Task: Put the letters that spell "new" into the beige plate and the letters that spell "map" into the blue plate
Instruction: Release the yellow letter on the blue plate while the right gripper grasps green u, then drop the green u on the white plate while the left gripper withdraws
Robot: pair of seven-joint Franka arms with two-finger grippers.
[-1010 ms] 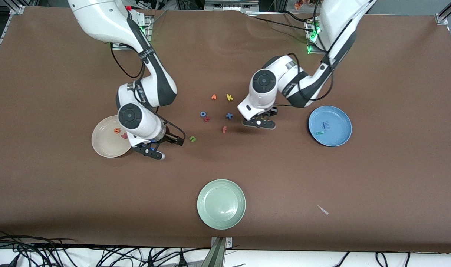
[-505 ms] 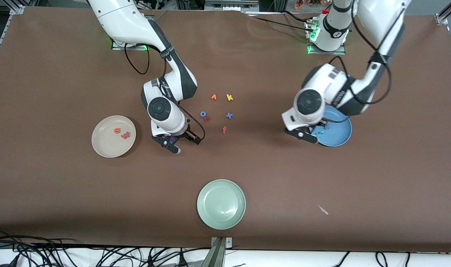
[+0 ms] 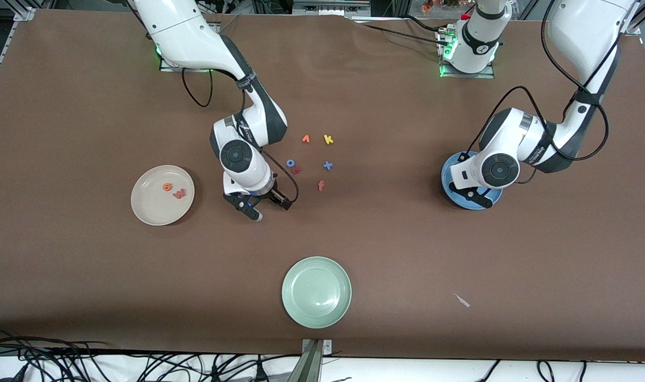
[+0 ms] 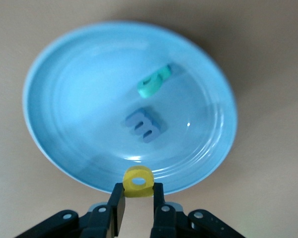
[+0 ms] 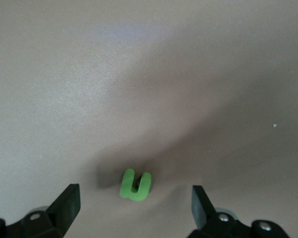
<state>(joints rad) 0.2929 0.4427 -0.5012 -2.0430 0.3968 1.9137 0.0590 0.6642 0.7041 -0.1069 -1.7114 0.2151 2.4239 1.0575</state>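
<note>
Yellow letter over the blue plate, green "n" waiting under the right gripper.

Yellow round-bowled letter [image 4: 138,182] is pinched betw. the left gripper [image 4: 138,198] fingertips, hanging over the blue plate [image 4: 54,64] near its rim; blue "m" [image 4: 144,125] & teal letter [image 4: 155,81] already lie inside, so a release looks due. Green "n" [image 5: 135,185] lies flat on the table [image 3: 407,254], centred betw. the wide-open fingers of the right gripper [image 5: 135,203] directly above it. Right arm is clearly the nearer one. Beige plate [image 3: 147,209], holding orange "e" [image 3: 167,187] & "w" [image 3: 180,194], sits toward the right arm's end.
</note>
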